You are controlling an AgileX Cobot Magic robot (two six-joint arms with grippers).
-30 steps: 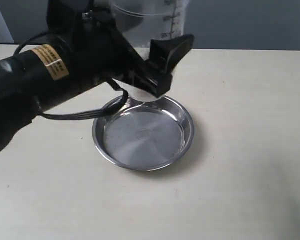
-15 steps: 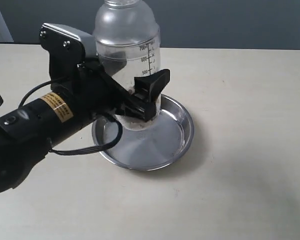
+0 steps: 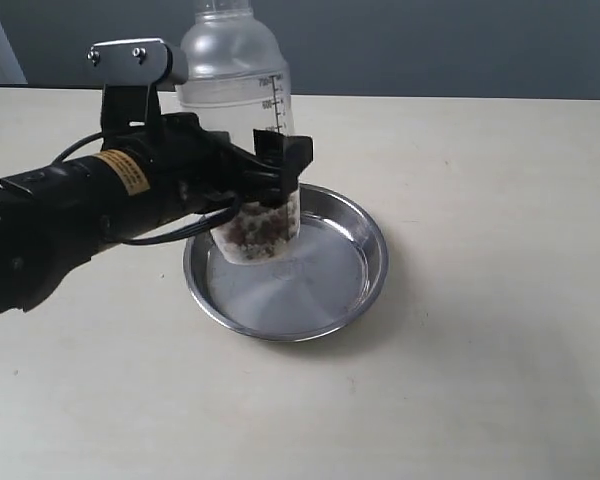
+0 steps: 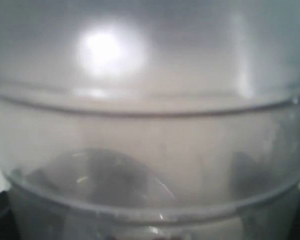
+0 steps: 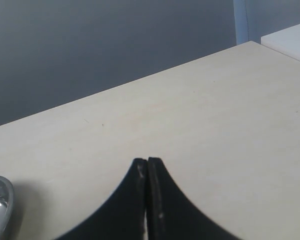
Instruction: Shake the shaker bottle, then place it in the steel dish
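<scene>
While left end effector (image 3: 260, 185) grasps shaker bottle (image 3: 235, 90) low on body, bottle stands upright, long axis vertical, base over steel dish (image 3: 376, 250), toward far edge of worktop (image 3: 500, 330); contact unclear. Clenched empty, right end effector (image 5: 147, 172) farther off.

The shaker bottle (image 3: 238, 95) comes down toward the steel dish (image 3: 370, 240) (contact unclear). Its pellets (image 3: 260, 228) now show at the base.
</scene>
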